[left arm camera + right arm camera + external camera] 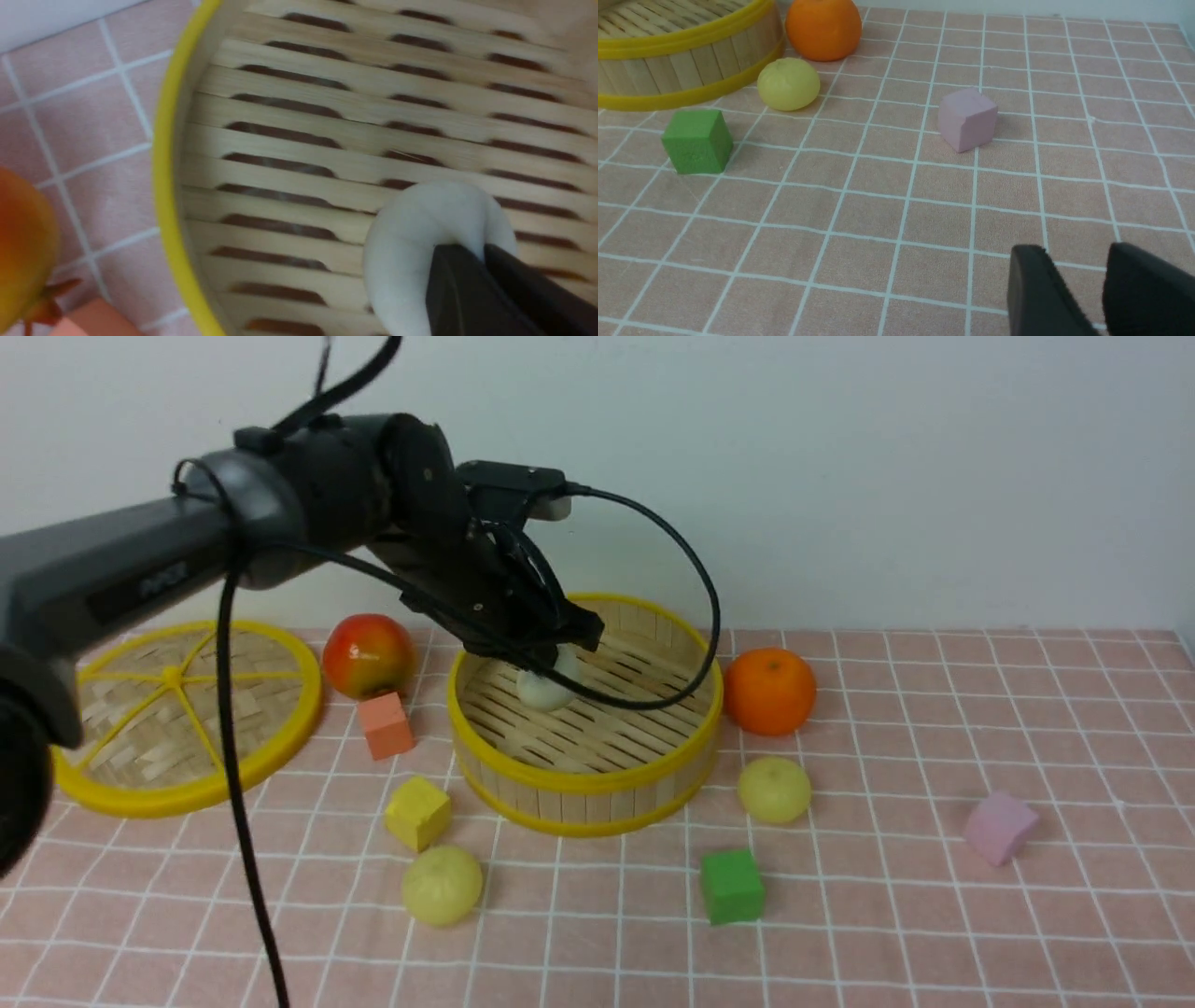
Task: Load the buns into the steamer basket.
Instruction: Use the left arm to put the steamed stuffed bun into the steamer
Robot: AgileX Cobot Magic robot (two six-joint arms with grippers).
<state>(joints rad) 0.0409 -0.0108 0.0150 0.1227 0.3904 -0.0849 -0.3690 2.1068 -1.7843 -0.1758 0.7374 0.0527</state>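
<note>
Closed left pincer [483, 249] holds white bun [411, 242] above basket [579, 784] floor; right pincer [1074, 254] hangs open above bench [878, 233].

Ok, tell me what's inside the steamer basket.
One off-white bun is held above the slatted floor of the steamer basket, with the left gripper shut at it. The gripper covers part of the bun, and the floor under the bun is hidden.
</note>
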